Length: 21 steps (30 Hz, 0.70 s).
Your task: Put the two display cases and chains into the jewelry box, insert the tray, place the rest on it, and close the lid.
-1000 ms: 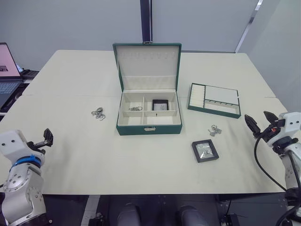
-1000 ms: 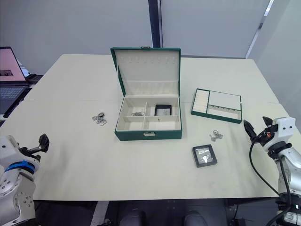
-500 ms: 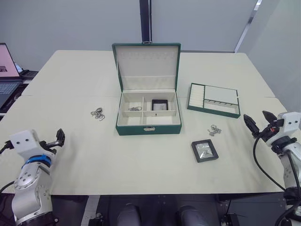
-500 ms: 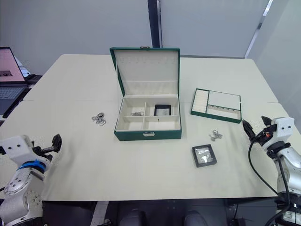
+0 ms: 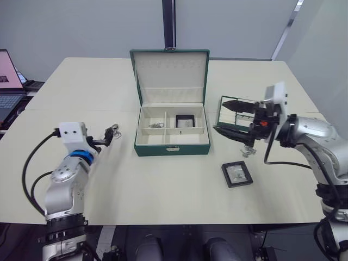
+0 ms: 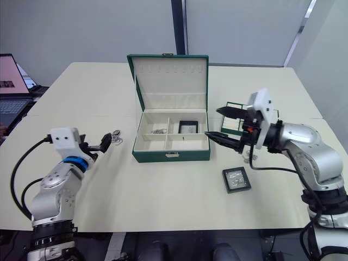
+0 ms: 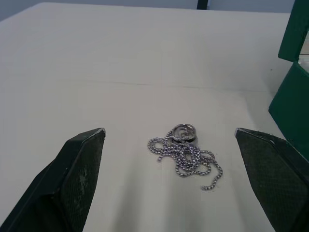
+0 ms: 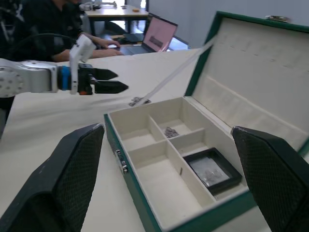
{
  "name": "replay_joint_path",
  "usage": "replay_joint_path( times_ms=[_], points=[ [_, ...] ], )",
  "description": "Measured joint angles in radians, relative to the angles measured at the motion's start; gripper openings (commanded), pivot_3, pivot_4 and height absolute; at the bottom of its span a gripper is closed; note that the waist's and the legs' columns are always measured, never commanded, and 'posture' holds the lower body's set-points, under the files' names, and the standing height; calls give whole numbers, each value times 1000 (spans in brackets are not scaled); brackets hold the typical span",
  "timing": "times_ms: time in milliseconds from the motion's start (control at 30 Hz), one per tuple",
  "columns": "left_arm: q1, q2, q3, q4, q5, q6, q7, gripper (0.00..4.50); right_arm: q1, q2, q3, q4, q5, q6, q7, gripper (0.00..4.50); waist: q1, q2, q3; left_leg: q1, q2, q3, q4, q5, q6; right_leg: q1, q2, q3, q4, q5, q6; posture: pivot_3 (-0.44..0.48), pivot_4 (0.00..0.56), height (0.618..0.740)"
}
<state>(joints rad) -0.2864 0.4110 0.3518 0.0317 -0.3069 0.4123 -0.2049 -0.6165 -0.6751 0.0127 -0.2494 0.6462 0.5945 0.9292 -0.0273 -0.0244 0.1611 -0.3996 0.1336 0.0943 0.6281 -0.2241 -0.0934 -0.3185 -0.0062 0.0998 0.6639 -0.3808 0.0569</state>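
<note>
The jewelry box point(image 5: 172, 145) stands in the middle of the table, its lid point(image 5: 169, 75) upright. One display case point(image 5: 185, 120) lies in its rear right compartment, and a chain point(image 5: 156, 125) in the one beside it. The other display case point(image 5: 237, 174) lies on the table to the front right. The tray point(image 5: 255, 124) sits right of the box, and the rest point(image 5: 248, 150) is a silver cluster in front of it. My right gripper point(image 5: 220, 116) hangs open between the box and the tray. My left gripper point(image 5: 109, 136) is open just short of a second chain point(image 7: 185, 154) on the table.
A laptop point(image 5: 8, 76) stands beyond the table's left edge. A person point(image 8: 53, 19) sits at the same laptop point(image 8: 161, 34) past that side. Bare tabletop stretches in front of the box and behind it.
Both arms have swung in from the table's sides. The left gripper has come up to the loose chain. The right gripper has moved left, in front of the tray and beside the box.
</note>
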Motion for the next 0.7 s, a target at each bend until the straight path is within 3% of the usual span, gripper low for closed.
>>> replay_joint_path(
  times_ms=[167,700],
  points=[
    [-55,-34,-50,60,33,23,45,4476,-103,57,56,40,-10,5,26,4500,1,0,0,0,0,0,0,0,0,0,0,0,0,0,0,0,150,740],
    [-210,-4,-71,295,75,73,60,4476,-114,89,56,75,-45,6,32,4500,2,0,0,0,0,1,0,0,0,-1,0,0,1,0,0,0,150,740]
  ],
)
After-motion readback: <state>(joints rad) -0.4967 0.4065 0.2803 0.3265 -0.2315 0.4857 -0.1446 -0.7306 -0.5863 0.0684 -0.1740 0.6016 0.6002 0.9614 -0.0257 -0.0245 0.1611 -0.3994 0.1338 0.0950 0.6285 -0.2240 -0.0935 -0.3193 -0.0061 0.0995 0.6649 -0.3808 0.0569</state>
